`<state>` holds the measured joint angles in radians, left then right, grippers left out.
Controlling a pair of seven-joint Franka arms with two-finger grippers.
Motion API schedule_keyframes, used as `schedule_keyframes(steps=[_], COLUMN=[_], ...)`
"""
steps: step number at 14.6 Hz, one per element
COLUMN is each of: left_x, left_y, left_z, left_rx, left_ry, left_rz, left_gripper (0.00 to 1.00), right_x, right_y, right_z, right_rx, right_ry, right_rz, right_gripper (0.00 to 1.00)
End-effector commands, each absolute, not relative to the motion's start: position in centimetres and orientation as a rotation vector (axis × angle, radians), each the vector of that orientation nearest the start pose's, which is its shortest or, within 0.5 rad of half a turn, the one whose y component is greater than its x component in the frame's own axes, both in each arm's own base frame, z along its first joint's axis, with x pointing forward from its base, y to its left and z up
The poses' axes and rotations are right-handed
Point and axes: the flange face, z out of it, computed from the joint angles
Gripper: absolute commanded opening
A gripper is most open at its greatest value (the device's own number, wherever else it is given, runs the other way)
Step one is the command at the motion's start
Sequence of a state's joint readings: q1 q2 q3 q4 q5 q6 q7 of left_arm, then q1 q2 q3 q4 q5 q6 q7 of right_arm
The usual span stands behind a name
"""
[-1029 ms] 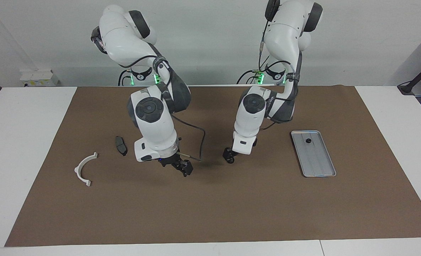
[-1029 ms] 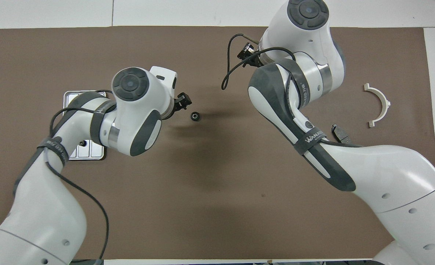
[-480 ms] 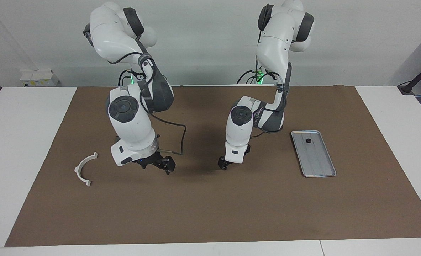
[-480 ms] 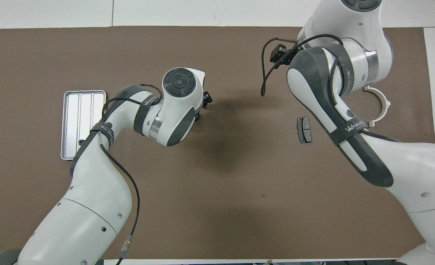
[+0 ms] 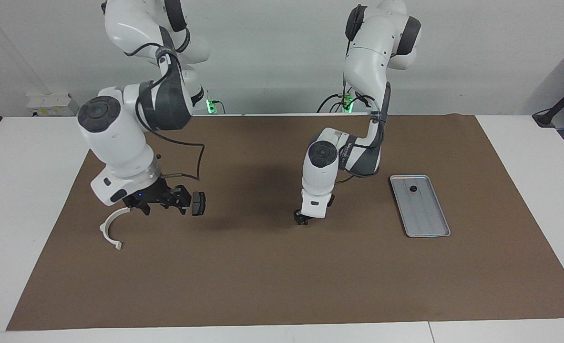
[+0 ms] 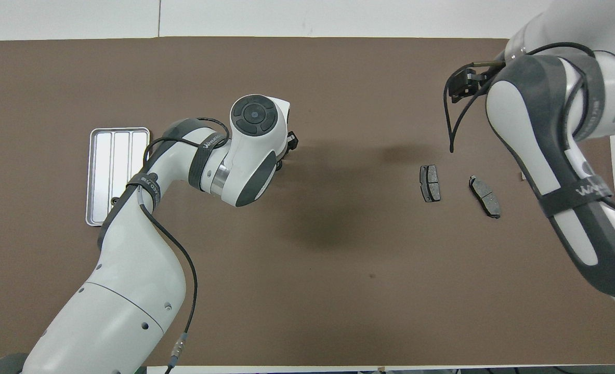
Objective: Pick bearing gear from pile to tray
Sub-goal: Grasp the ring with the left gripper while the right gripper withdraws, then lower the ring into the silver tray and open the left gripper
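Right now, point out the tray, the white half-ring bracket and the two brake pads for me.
tray (image 5: 429, 224): facing view, on its bare ribbed floor.
white half-ring bracket (image 5: 106, 229): facing view, on the curved band.
brake pad (image 6: 430, 183): overhead view, on its flat face.
second brake pad (image 6: 485, 196): overhead view, on its flat face.

A brown mat (image 5: 282, 286) covers the white table (image 5: 29, 190).

Counter (image 5: 34, 157) white, brown mat (image 5: 282, 276) over it. On mat: tray (image 5: 427, 219) right of frame; white half-ring bracket (image 5: 107, 228) left; two brake pads (image 6: 430, 183) right in overhead view.
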<state>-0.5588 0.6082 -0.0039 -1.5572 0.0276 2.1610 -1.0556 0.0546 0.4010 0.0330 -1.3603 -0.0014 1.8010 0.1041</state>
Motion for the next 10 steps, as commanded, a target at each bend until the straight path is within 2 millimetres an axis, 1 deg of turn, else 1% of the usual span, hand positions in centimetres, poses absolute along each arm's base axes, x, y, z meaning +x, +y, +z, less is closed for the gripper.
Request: schedule_keyframes(steps=[1,2,3,4,5,6,7,8,9,10], left_x=[58.2,58.2,58.7,59.0,59.6,61.0,61.8,62.3,63.2,64.1], left_y=[-38.0,-37.9,-37.3,-36.5,-35.4,-32.9,-30.5,-27.7,-24.0,-20.9], left_z=[28.2,28.2,28.5,28.8,29.5,31.1,32.6,33.6,34.1,34.8], left_rx=[-2.988,-2.981,-2.97,-2.95,-2.938,-2.935,-2.953,-2.958,-2.959,-2.971], left_ry=[-0.751,-0.751,-0.764,-0.771,-0.784,-0.823,-0.802,-0.733,-0.666,-0.61], left_rz=[0.006,0.013,0.024,0.04,0.042,0.018,0.024,0.06,0.111,0.132], left_gripper=[0.13,0.08,0.02,0.0,0.0,0.0,0.0,0.0,0.0,0.0], right_x=[63.1,61.8,60.8,59.7,58.7,57.7,56.7,56.0,55.2,54.7], right_y=[3.6,3.5,3.4,3.3,3.1,3.1,3.2,3.2,3.4,3.5], right_z=[53.2,54.5,55.7,57.2,58.5,59.8,60.9,61.7,62.6,63.0], right_rx=[-3.12,-3.123,-3.127,-3.135,-3.146,-3.15,-3.152,-3.153,-3.153,-3.153], right_ry=[0.013,0.016,0.015,0.015,0.014,0.014,0.009,0.007,0.003,0.003], right_rz=[-0.058,-0.046,-0.023,-0.009,-0.003,0.004,0.011,0.013,0.016,0.025], right_gripper=[1.0,1.0,1.0,1.0,1.0,1.0,1.0,1.0,1.0,1.0])
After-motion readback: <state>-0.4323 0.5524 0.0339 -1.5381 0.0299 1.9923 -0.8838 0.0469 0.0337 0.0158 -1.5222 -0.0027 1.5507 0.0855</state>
